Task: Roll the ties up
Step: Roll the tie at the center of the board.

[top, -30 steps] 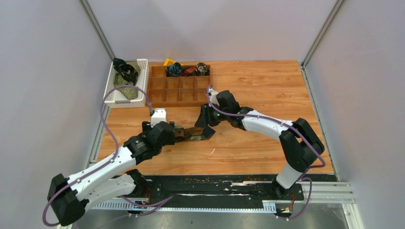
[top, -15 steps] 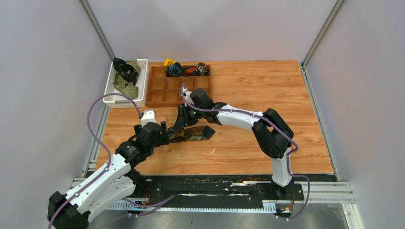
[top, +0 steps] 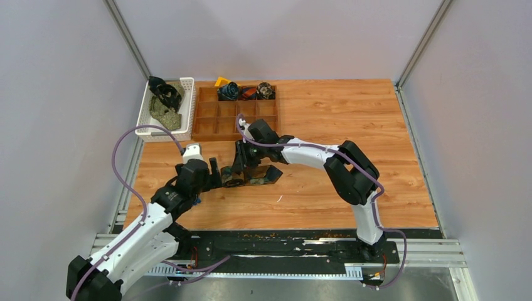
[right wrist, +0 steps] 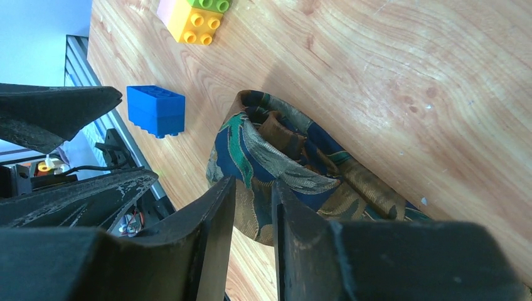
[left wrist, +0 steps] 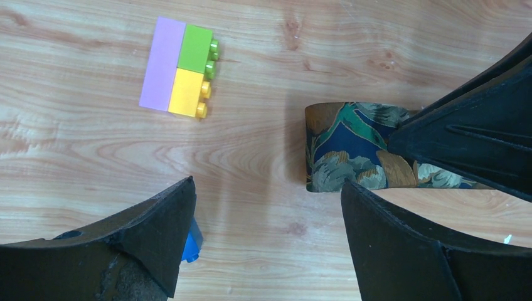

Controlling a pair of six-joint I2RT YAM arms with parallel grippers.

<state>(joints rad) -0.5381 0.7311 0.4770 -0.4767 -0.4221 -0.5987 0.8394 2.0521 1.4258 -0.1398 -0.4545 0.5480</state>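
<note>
A tie (top: 256, 178) with a blue, green and brown leaf pattern lies on the wooden table, its left end coiled into a loose roll (right wrist: 276, 150). My right gripper (right wrist: 254, 185) stands over that roll, jaws drawn to a narrow gap with the roll's outer wall between them. In the left wrist view the rolled end (left wrist: 348, 147) sits just beyond my open left gripper (left wrist: 266, 188), which holds nothing. The right fingers (left wrist: 477, 144) cover the tie's right part there. More ties fill the white basket (top: 182, 128), and rolled ties (top: 229, 91) sit in the wooden organizer (top: 216, 122).
Small plastic blocks lie by the roll: a pink, green and yellow cluster (left wrist: 182, 75) and a blue block (right wrist: 155, 110) close to my left finger. The organizer and basket stand at the table's back left. The metal rail (top: 282, 251) runs along the near edge.
My right gripper slid left along the tie to its rolled end and narrowed its jaws. My left arm shifted only a little, staying beside the tie, and its jaws opened slightly wider.
</note>
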